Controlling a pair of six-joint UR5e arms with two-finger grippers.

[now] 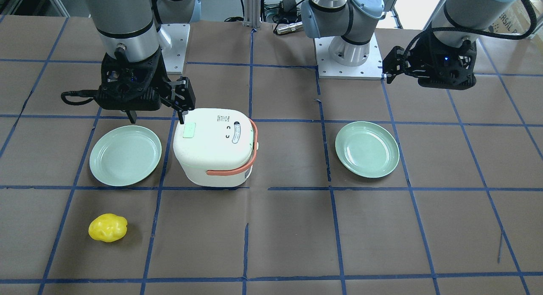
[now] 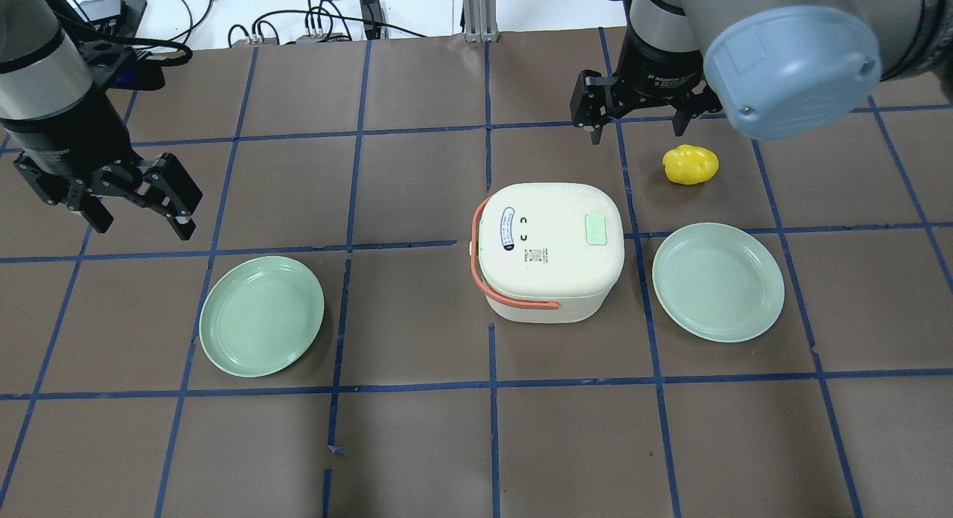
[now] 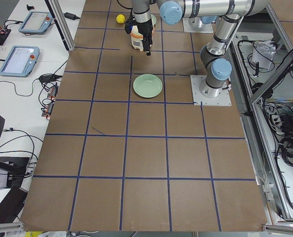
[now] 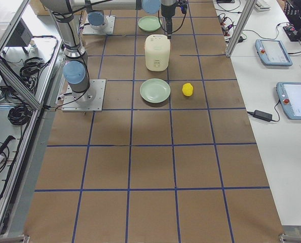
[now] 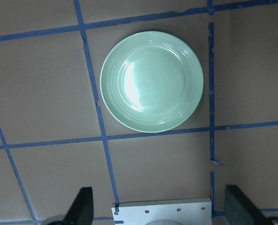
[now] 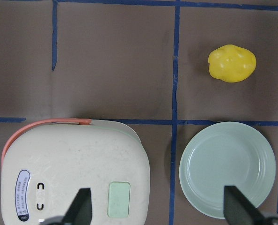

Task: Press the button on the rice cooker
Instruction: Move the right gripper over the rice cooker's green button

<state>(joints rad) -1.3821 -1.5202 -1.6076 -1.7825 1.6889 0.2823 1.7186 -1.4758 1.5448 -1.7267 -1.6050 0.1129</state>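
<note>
My right gripper [image 6: 158,208] hangs with its jaws wide apart, holding nothing, above the cooker [image 6: 73,168]. The button [image 6: 119,199] sits on the lid below me, between my fingers and nearer one of them. My other finger hangs over a plate [image 6: 228,168] just beside the cooker.

I judge the press not yet made: no tip shows contact with the lid, which is shut. What is left, as I read it, is to line one tip up over the button and go down.

My left gripper [image 2: 141,220] is likewise spread and empty, near a second plate [image 2: 260,315], well apart from the cooker.

Under me the table [image 2: 417,190] is flat brown paper with a blue tape grid. Nothing crowds the button. The handle [image 6: 59,121] lies folded at the lid's far side, and a yellow fruit [image 6: 231,63] lies off ahead of me, apart from plate and cooker.
</note>
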